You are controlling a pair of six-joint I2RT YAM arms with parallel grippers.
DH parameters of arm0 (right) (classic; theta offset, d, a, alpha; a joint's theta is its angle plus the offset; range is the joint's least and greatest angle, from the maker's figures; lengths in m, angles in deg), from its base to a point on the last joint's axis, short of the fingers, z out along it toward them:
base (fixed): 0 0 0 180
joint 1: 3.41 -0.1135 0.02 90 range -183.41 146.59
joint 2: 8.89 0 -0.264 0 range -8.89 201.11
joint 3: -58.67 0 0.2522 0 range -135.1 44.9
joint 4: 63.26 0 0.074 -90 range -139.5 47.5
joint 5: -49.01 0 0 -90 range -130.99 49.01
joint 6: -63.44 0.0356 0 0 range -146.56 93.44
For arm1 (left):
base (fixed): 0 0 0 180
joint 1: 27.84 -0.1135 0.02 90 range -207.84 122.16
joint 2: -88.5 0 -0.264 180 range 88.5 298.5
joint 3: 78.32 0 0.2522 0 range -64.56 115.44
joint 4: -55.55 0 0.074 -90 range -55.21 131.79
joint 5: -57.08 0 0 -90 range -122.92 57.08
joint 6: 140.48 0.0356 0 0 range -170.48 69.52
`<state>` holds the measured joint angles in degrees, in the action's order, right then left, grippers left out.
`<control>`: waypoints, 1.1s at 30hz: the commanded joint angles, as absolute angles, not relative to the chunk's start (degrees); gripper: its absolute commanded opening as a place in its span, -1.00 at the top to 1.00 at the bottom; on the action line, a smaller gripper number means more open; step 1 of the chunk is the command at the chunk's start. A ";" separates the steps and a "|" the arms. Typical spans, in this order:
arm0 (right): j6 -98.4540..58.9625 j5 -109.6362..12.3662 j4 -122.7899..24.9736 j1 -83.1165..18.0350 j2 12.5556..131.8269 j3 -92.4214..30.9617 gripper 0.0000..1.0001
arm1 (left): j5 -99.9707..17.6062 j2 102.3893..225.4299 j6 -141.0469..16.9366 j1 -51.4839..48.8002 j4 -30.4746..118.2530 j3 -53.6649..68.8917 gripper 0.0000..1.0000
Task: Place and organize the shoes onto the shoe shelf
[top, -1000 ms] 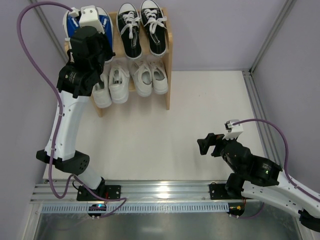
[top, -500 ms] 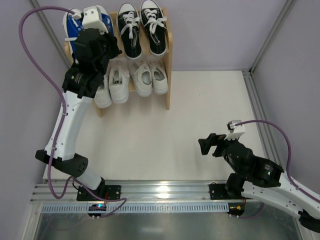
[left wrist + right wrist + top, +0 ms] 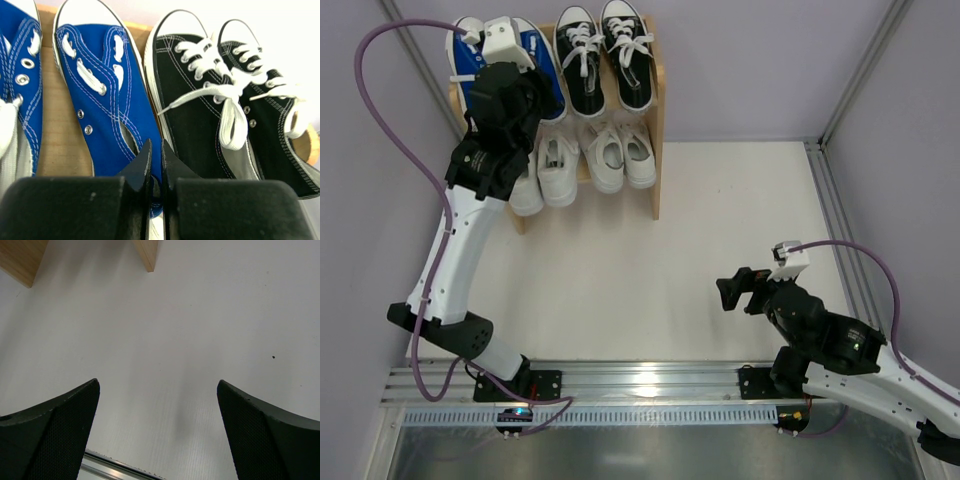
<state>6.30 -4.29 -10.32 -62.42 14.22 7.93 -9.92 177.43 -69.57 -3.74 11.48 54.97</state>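
The shoe shelf [image 3: 656, 120] stands at the back left. Its top tier holds two blue shoes [image 3: 548, 85] [image 3: 100, 90] and two black shoes [image 3: 578, 60] [image 3: 195, 100]. The lower tier holds several white shoes [image 3: 603, 160]. My left gripper [image 3: 532, 108] [image 3: 156, 150] is over the top tier, shut on the heel rim of the right-hand blue shoe. That shoe lies beside the left black shoe. My right gripper [image 3: 732, 290] [image 3: 157, 390] is open and empty, low over the table at the front right.
The shelf's wooden feet [image 3: 146, 252] show at the top of the right wrist view. A metal rail [image 3: 640, 385] runs along the near edge. Frame posts [image 3: 860, 70] stand at the back right.
My left gripper has shifted a little to the right with the blue shoe, and the shoe's heel now sits further right, closer to the black pair. The right arm has not moved.
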 commanded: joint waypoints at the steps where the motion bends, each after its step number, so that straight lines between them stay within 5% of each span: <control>1: 5.52 -3.64 -10.13 -62.30 13.44 8.08 -1.00 | -7.26 175.95 -68.24 -3.93 14.37 52.88 0.99; 9: 5.61 -4.08 -10.65 -62.21 13.26 8.87 -0.99 | -2.51 174.11 -64.10 -3.94 12.25 52.16 1.00; 12: 5.43 -4.43 -11.45 -62.30 14.48 8.96 -0.99 | -1.72 173.32 -62.44 -3.93 11.90 53.82 0.41; 13: 5.34 -4.52 -11.71 -62.30 14.66 8.87 -0.99 | -1.28 172.97 -61.91 -3.94 11.90 54.62 -0.10; 17: 4.99 -4.87 -12.85 -62.30 16.16 8.61 -0.99 | 2.31 172.79 -58.22 -3.94 12.43 59.10 -0.70; 33: 4.73 -5.66 -14.17 -62.30 17.39 9.13 -1.00 | 4.35 168.40 -54.78 -3.85 11.64 55.59 -0.83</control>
